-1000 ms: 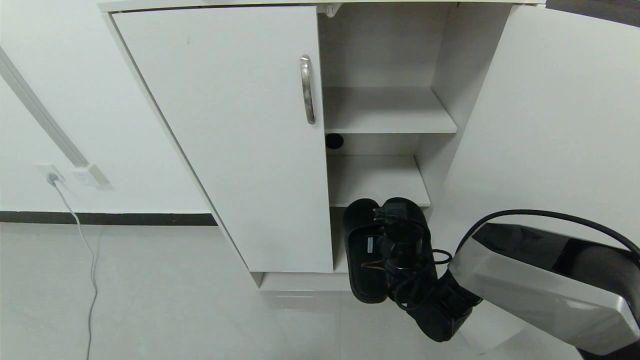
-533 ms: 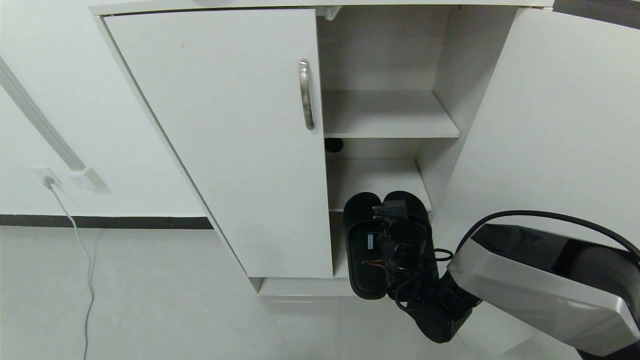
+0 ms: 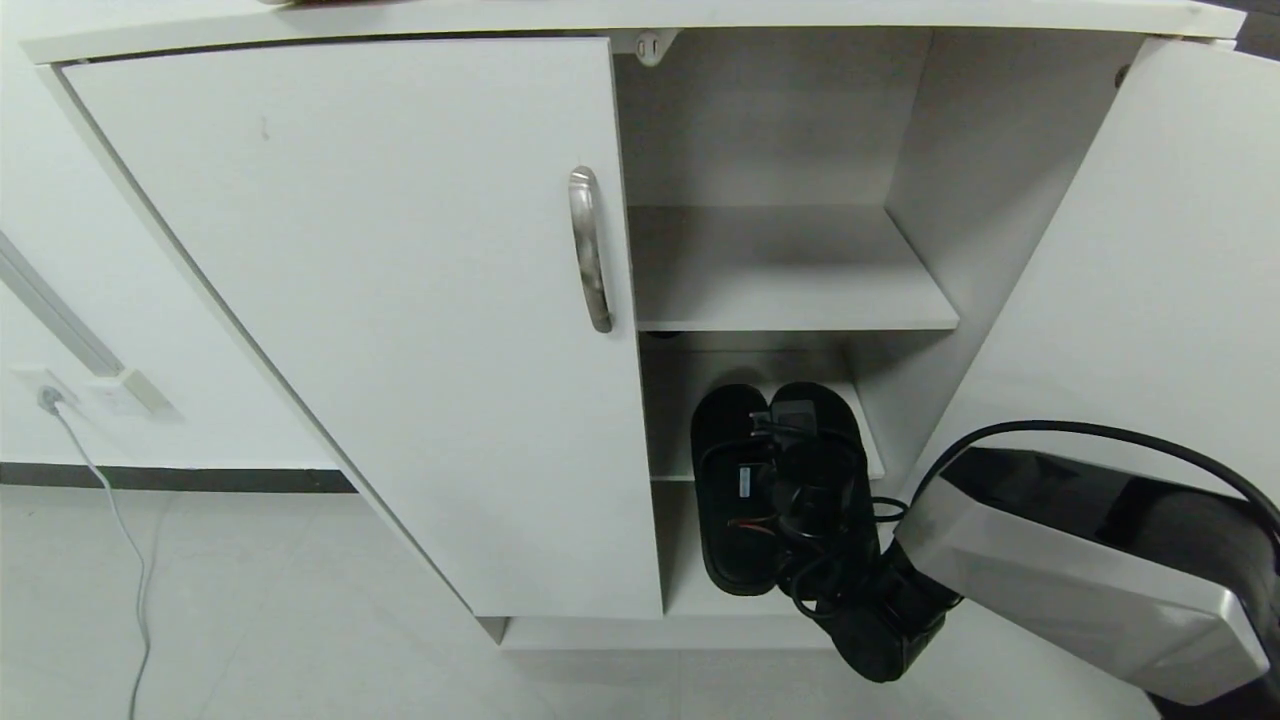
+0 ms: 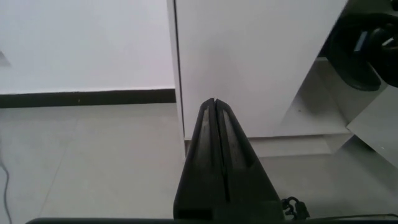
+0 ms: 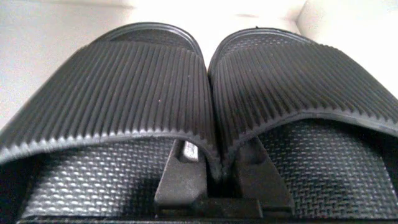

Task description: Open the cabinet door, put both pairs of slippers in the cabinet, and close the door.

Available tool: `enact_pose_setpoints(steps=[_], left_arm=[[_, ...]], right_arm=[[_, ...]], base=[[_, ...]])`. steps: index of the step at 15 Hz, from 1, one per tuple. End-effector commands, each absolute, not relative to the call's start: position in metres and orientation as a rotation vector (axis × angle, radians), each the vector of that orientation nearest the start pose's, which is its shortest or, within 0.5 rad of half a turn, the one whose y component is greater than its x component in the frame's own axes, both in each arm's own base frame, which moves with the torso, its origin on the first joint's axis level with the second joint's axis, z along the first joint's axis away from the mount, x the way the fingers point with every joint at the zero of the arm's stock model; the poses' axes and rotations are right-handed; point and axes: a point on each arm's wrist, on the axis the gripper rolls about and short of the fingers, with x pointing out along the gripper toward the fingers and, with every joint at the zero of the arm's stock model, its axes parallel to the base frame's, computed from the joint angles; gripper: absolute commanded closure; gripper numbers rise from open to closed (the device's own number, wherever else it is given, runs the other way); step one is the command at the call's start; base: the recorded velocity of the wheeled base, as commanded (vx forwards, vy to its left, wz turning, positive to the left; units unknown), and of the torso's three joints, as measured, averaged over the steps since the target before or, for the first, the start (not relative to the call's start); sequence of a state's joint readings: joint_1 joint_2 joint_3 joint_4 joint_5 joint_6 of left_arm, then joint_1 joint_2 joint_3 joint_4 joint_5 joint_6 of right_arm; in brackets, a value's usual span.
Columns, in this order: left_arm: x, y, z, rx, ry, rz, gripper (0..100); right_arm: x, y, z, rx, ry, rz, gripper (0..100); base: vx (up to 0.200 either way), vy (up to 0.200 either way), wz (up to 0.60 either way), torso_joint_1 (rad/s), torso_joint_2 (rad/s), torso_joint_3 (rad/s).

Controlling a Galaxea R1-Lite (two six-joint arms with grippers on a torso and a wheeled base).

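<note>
wall socket (image 3: 45,398): far left on the wall, w/ a grey cable (image 3: 125,540) plugged in and trailing down to the floor (image 3: 250,600).
left tool (image 4: 214,124): low over the floor, in front of the cabinet's left half. fingers pressed flat together, nothing btwn them.
cabinet (image 3: 600,15): white, two doors, standing on the floor against the wall.
left door (image 3: 380,320): shut. metal handle (image 3: 590,250) upright near its inner edge.
upper shelf (image 3: 780,270): inside the open right half, about level w/ the handle's lower end.
middle shelf (image 3: 865,445): one level down; its front edge is partly hidden behind the slipper toes.
slippers (image 3: 745,490): black pair, side by side and touching, toes pointing into the cabinet. they sit at the opening of the right half, in front of the bottom compartment (image 3: 685,590), just beside the left door's inner edge. can't tell if they touch the compartment's base. wrist cam shows ribbed straps and dimpled footbeds.
right tool (image 5: 216,174): narrow grip, fingers clamped on the two inner strap edges where the slippers meet, so it carries both at once.
right door (image 3: 1150,270): swung open to the right, w/ the right arm in front of its lower part.
</note>
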State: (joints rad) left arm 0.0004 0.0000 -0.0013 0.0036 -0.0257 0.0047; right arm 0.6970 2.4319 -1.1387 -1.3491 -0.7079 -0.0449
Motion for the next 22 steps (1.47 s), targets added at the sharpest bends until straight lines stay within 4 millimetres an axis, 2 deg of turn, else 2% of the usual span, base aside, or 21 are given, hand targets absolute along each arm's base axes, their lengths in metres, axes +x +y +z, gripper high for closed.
enact_pose_setpoints(steps=[1, 3, 5, 6, 7, 12, 19, 22], left_arm=[[-0.023, -0.001, 0.076, 0.005, 0.003, -0.026, 100], [-0.023, -0.001, 0.076, 0.005, 0.003, -0.025, 100], [-0.023, -0.001, 0.076, 0.005, 0.003, -0.025, 100], [-0.023, -0.001, 0.076, 0.005, 0.003, -0.025, 100], [-0.023, -0.001, 0.076, 0.005, 0.003, -0.025, 100], [-0.023, -0.001, 0.076, 0.005, 0.003, -0.025, 100], [-0.023, -0.001, 0.076, 0.005, 0.003, -0.025, 100], [-0.023, -0.001, 0.076, 0.005, 0.003, -0.025, 100]], right_arm=[[0.355, 0.272, 0.052, -0.014, -0.038, -0.018, 100], [0.367, 0.271, 0.047, -0.016, -0.034, -0.034, 100], [0.388, 0.270, 0.043, -0.016, -0.031, -0.060, 100], [0.389, 0.270, 0.044, -0.015, -0.030, -0.062, 100], [0.404, 0.273, 0.041, -0.021, -0.013, -0.068, 100], [0.443, 0.277, 0.043, -0.018, -0.014, -0.069, 100], [0.467, 0.281, 0.078, 0.021, -0.007, -0.058, 100], [0.476, 0.280, 0.071, 0.009, 0.016, -0.065, 100]], base=[[0.000, 0.000, 0.00, 0.000, 0.00, 0.000], [0.000, 0.000, 0.00, 0.000, 0.00, 0.000], [0.000, 0.000, 0.00, 0.000, 0.00, 0.000], [0.000, 0.000, 0.00, 0.000, 0.00, 0.000], [0.000, 0.000, 0.00, 0.000, 0.00, 0.000], [0.000, 0.000, 0.00, 0.000, 0.00, 0.000], [0.000, 0.000, 0.00, 0.000, 0.00, 0.000], [0.000, 0.000, 0.00, 0.000, 0.00, 0.000]])
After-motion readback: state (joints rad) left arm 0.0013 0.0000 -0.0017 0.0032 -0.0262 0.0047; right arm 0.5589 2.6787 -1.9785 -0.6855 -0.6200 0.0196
